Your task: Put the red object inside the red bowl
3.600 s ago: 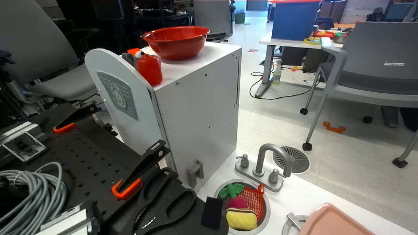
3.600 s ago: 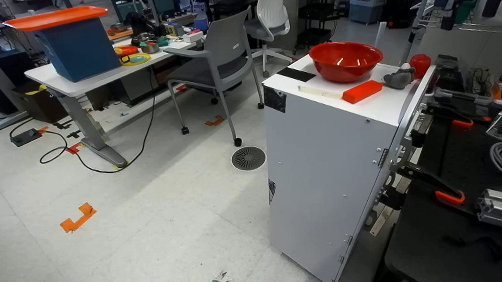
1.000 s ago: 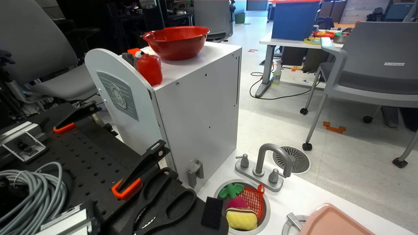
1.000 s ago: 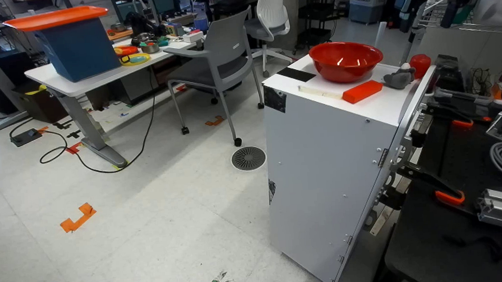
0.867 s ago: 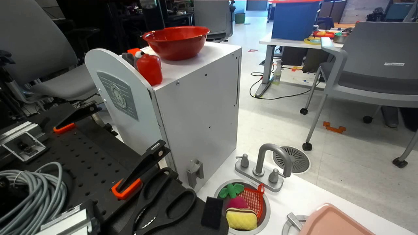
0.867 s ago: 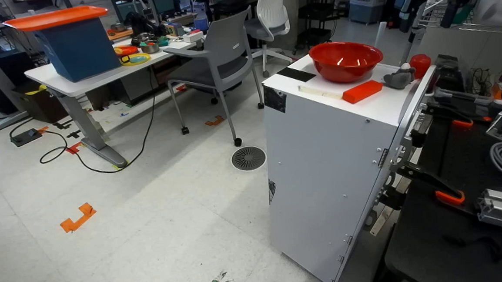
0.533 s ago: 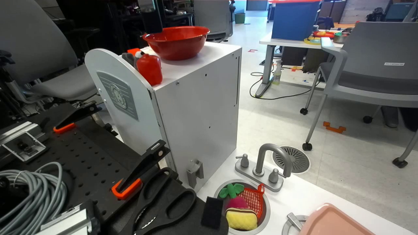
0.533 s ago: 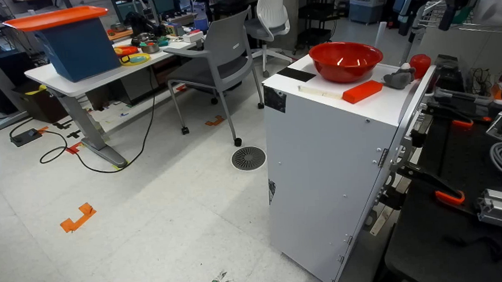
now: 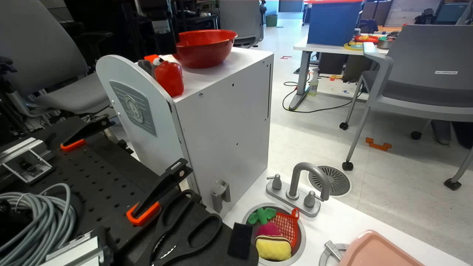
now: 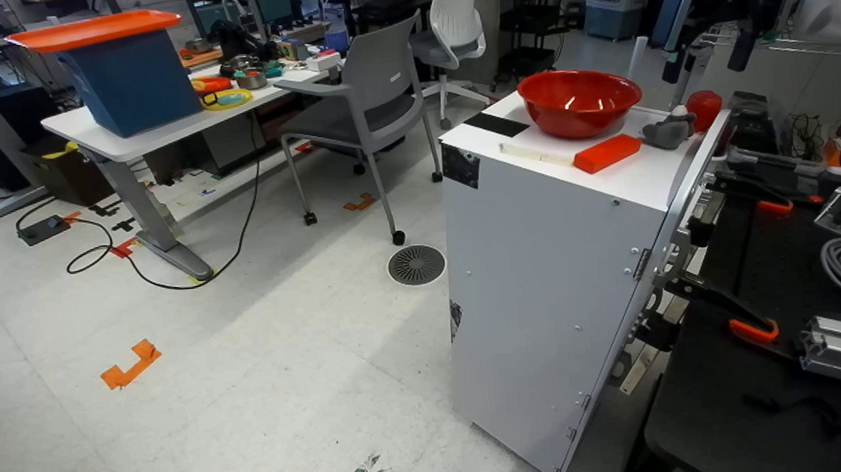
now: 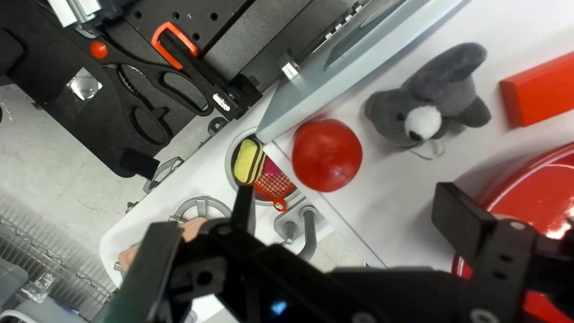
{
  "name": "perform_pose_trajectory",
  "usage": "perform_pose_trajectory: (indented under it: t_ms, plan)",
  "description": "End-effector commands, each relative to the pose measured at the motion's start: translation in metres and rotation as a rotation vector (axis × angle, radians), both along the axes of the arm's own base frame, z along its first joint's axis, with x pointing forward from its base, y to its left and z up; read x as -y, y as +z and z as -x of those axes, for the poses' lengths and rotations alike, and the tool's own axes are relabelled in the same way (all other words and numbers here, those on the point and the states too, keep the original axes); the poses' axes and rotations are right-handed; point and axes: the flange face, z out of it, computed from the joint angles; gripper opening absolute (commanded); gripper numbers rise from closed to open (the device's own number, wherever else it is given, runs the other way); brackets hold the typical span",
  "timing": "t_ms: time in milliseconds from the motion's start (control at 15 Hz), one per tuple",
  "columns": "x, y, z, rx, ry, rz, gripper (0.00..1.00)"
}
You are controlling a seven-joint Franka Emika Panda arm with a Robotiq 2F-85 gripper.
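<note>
- in an exterior view: the fingers have come lower and slightly left since half a second ago; seen from here they cross in front of the left rim of the red bowl. red object unmoved at the near end of the bench, just beside the pale upright panel.
- meaning, judged: approach under way, nothing picked up yet, bowl step not begun.
- bench top is white, bowl on its far part. near right: sink with soft toy pieces in it, faucet behind. near left: black perforated board and clamp.
- in an exterior view: same descent. tips apart, above the red object and the grey plush toy, no contact seen. red-orange block on the near side of the bowl.
- room there: blue bin far left, grey chair far, floor drain mid-floor.
- wrist view: fingers wide, nothing held. red object far of the gap, on the bench near its edge; toy just right of it; bowl near right, partly behind one finger. whether that finger touches the rim, can't say.
- judged: gap must still be brought over the red object; rim or toy could get nudged.
</note>
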Motion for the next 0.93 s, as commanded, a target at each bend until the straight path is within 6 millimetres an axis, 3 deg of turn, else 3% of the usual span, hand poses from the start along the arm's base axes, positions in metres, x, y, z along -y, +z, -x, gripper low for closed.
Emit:
perform_pose_trajectory:
  t_ms: [0,867]
  plan:
    - [0.0,-0.004,-0.005,0.008,0.031,0.002,1.0]
    - [-0.003,-0.026,-0.007,-0.046,0.082,-0.001,1.0]
